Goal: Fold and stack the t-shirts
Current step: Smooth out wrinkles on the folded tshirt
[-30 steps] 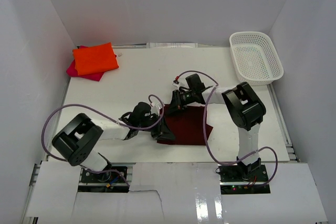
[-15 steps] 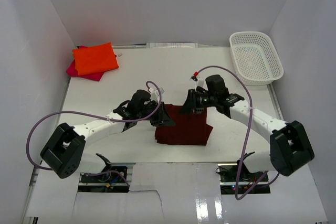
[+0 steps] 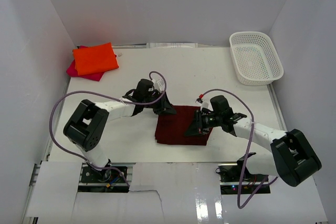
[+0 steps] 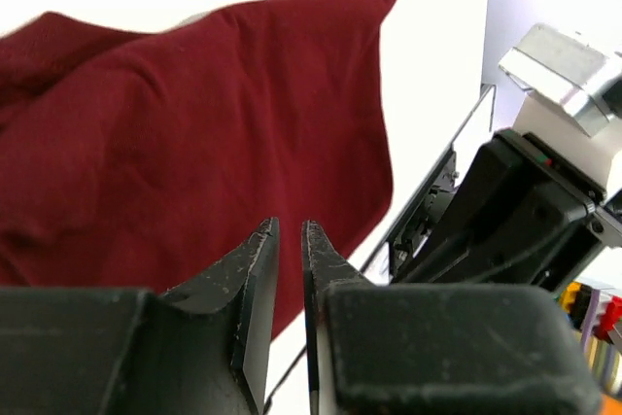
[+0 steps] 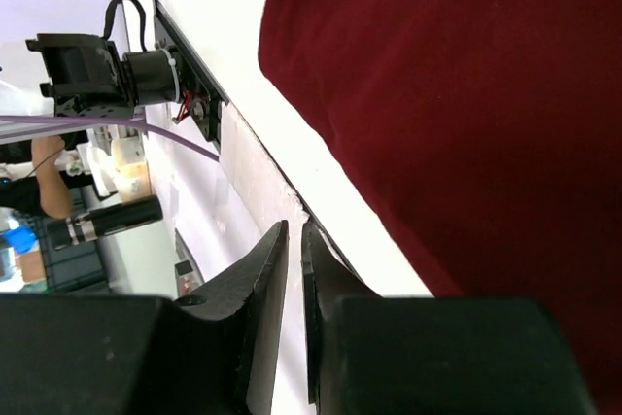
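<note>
Top external: your left gripper (image 3: 167, 109) at maroon t-shirt's (image 3: 173, 130) eleven o'clock, right gripper (image 3: 192, 129) at three. Both clenched, empty.

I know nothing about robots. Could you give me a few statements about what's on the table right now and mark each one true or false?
1. The bright orange folded cloth shirt lies on top of the magenta-pink cloth shirt. True.
2. The white plastic mesh basket holds a shirt. False: nothing shows inside it.
3. The dark maroon-red cloth shirt lies mid-table, with a gripper at either side. True.
4. The right gripper holds the maroon shirt up in the air. False: the shirt lies on the white table, and nothing sits between that gripper's fingers.
5. The left gripper gapes wide open. False: its fingers are nearly together.
</note>
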Available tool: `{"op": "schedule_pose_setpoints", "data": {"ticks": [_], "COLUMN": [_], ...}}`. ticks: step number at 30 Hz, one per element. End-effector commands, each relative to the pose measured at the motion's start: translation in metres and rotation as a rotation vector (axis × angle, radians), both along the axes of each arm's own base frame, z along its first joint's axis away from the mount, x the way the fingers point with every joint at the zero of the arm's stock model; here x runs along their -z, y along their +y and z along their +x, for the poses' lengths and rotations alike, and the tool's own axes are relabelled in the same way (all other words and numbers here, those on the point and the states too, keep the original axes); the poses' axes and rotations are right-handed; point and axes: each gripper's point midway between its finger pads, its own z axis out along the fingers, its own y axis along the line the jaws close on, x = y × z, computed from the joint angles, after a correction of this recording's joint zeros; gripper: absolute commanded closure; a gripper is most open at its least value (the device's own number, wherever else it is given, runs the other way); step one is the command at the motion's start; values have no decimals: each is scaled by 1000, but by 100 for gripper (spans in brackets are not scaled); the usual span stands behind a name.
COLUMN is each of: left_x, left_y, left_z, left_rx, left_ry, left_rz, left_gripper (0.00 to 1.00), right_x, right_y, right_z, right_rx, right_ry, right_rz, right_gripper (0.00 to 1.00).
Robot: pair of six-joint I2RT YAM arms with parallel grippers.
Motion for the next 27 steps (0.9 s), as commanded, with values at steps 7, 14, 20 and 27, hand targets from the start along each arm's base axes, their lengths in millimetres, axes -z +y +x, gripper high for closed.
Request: {"op": "schedule_pose_setpoints", "data": {"ticks": [7, 14, 20, 27], "left_x": [5, 23, 52, 77], "left_y": [-18, 5, 40, 77], "left_z": [17, 21, 28, 54], "left_rx": [63, 7, -101, -276], "left_ry": [-45, -14, 75, 119], "left_rz": [-40, -2, 55, 267], "left_gripper": [74, 74, 74, 75], "right_x": [17, 91, 117, 103], "right_y": [22, 5, -9, -9], "right_z": [8, 10, -5, 8], "right_rx": [-46, 38, 54, 49], "right_ry": [40, 155, 228, 165], "right_rz": [111, -63, -146, -171], "right_gripper": [84, 88, 89, 88]}}
